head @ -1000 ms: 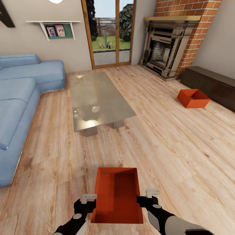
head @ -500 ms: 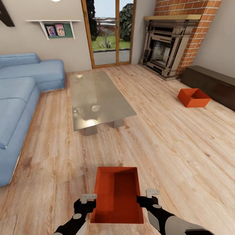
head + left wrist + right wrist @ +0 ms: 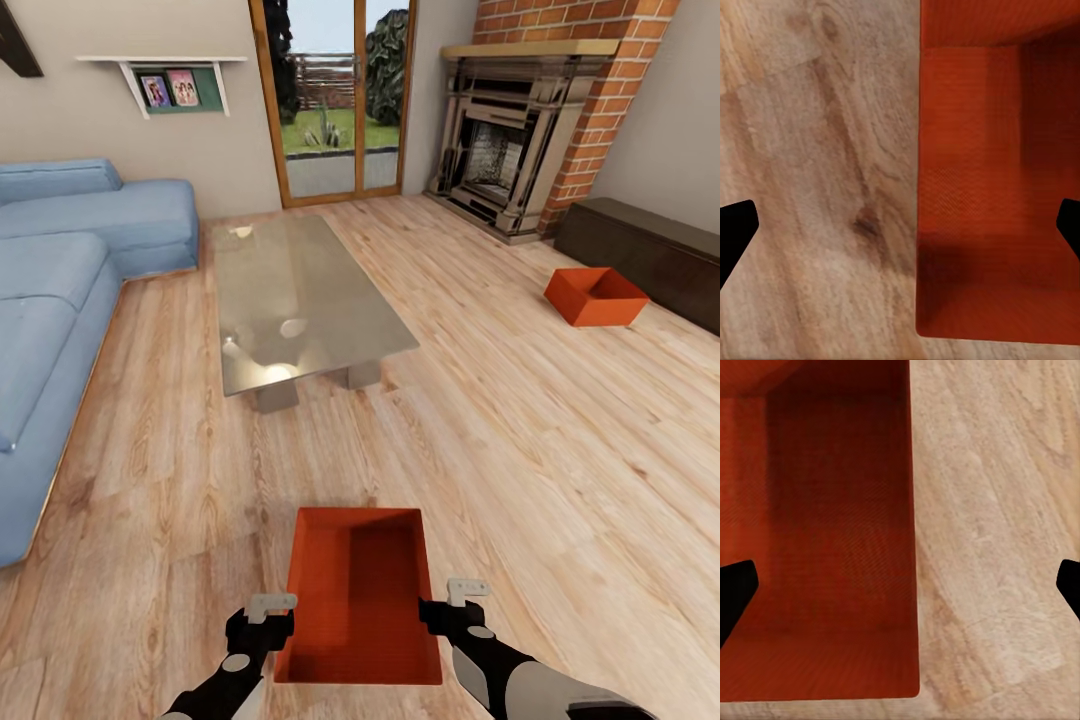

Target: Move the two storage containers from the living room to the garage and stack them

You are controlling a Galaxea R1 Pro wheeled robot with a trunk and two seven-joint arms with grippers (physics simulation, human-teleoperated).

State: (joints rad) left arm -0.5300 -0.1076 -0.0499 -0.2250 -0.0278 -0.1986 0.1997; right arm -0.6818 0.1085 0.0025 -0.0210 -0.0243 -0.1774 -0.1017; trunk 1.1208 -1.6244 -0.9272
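Observation:
An orange-red storage container (image 3: 360, 600) lies on the living room's wood-plank floor (image 3: 520, 450) right in front of me, open side up. My left gripper (image 3: 272, 612) is at its left wall and my right gripper (image 3: 447, 600) at its right wall. In the left wrist view the gripper (image 3: 900, 229) is open, its fingers wide apart with the container (image 3: 997, 187) wall between them. The right gripper (image 3: 900, 589) is also open, astride the other wall of the container (image 3: 832, 532). The second container (image 3: 595, 297) sits on the floor far right, by a dark low cabinet (image 3: 650, 250).
A glass coffee table (image 3: 300, 290) stands ahead, slightly left. The blue corner sofa (image 3: 60, 270) runs along the left side. A brick fireplace (image 3: 500, 150) and a glass garden door (image 3: 335, 100) are at the back. Open floor stretches between the table and the far container.
The whole picture has shifted a little, so the camera has moved. Both grippers stay open at the near container's walls, and the container keeps its place between them.

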